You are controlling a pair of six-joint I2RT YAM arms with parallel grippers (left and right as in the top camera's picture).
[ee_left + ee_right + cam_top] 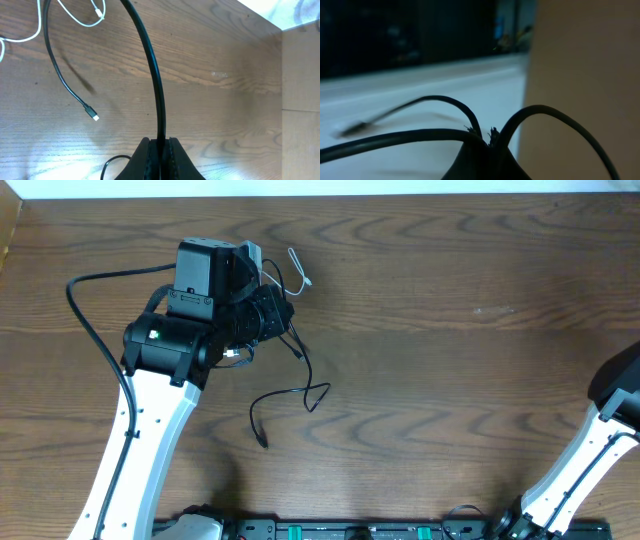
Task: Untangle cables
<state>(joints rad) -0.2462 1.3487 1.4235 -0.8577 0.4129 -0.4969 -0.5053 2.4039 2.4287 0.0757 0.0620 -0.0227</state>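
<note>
In the left wrist view my left gripper [160, 141] is shut on a thin black cable [155, 75]. The cable rises from the jaws, arcs up to the left and hangs down to a small plug [95, 117]. Seen from overhead, my left gripper [281, 315] is left of centre, and the black cable [306, 394] trails below it in a loop on the wood. A short white cable [297, 268] lies just beyond that gripper, also visible as the white cable [85, 22] at the top left. My right gripper [487, 132] is shut; it holds a looped black cable between its tips.
The wooden table [450, 350] stretches to the right. My right arm [612, 400] is at the far right edge, its gripper outside the overhead view. A pale wall panel [300, 75] stands at the table's side. The left arm's own thick wire [90, 330] loops at the left.
</note>
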